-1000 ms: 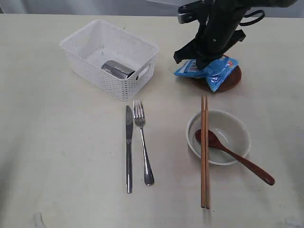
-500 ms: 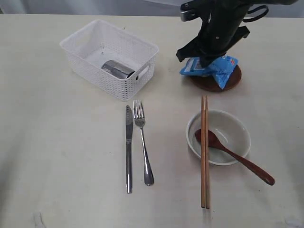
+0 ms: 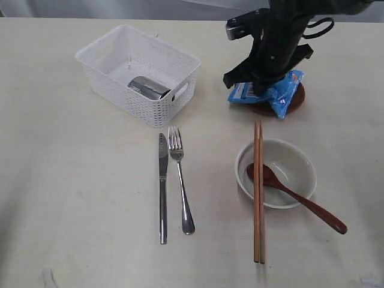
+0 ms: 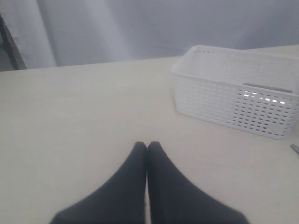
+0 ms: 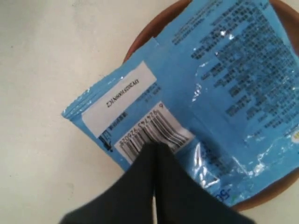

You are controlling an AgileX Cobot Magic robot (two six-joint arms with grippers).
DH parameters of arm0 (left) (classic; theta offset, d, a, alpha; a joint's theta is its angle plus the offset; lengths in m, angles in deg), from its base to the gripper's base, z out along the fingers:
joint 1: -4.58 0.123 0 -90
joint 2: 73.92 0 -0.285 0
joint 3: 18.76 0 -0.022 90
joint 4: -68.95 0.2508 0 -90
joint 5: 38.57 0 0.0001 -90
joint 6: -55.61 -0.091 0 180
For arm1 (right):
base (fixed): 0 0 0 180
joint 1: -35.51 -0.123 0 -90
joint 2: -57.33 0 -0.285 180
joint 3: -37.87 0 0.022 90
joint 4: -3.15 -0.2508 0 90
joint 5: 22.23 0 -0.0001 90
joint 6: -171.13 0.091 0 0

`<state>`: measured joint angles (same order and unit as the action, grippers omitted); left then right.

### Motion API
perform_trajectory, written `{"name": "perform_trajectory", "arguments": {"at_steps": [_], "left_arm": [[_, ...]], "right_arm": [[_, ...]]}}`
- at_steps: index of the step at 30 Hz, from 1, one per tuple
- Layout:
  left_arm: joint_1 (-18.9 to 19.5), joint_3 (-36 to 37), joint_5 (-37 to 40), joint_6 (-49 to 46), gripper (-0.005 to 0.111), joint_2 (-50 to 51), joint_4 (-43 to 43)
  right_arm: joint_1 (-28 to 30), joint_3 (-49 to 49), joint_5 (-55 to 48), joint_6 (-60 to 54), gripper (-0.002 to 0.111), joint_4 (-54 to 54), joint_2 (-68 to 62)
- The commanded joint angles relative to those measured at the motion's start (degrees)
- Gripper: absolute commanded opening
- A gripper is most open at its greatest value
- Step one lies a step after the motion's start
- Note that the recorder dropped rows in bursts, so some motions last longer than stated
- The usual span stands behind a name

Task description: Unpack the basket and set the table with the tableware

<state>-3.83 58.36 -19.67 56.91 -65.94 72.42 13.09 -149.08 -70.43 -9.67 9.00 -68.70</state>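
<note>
The left tool is seen clenched on nothing, over bare table. The white basket is set near the table's far edge, with the steel cup lying inside. The knife and fork are laid side by side nearer the front edge. The chopsticks are laid across the bowl, and the spoon is rested in it. The right tool is clenched on the blue packet, which is lying on the wooden plate.
</note>
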Motion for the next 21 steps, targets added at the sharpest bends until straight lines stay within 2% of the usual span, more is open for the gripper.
{"name": "perform_trajectory", "arguments": {"at_steps": [1, 8, 13, 21], "left_arm": [[-0.36, 0.10, -0.56, -0.02, 0.000, -0.20, -0.26], [-0.36, 0.10, -0.56, -0.02, 0.000, -0.20, -0.26], [-0.36, 0.10, -0.56, -0.02, 0.000, -0.20, -0.26], [-0.36, 0.10, -0.56, -0.02, 0.000, -0.20, -0.26]], "right_arm": [[0.09, -0.38, 0.16, -0.49, 0.000, 0.06, 3.67], [1.61, -0.38, -0.30, -0.34, 0.000, 3.12, 6.82], [5.17, -0.38, 1.28, 5.06, 0.000, 2.87, 4.90], [6.48, -0.38, 0.55, 2.63, 0.000, -2.86, -0.32]]}}
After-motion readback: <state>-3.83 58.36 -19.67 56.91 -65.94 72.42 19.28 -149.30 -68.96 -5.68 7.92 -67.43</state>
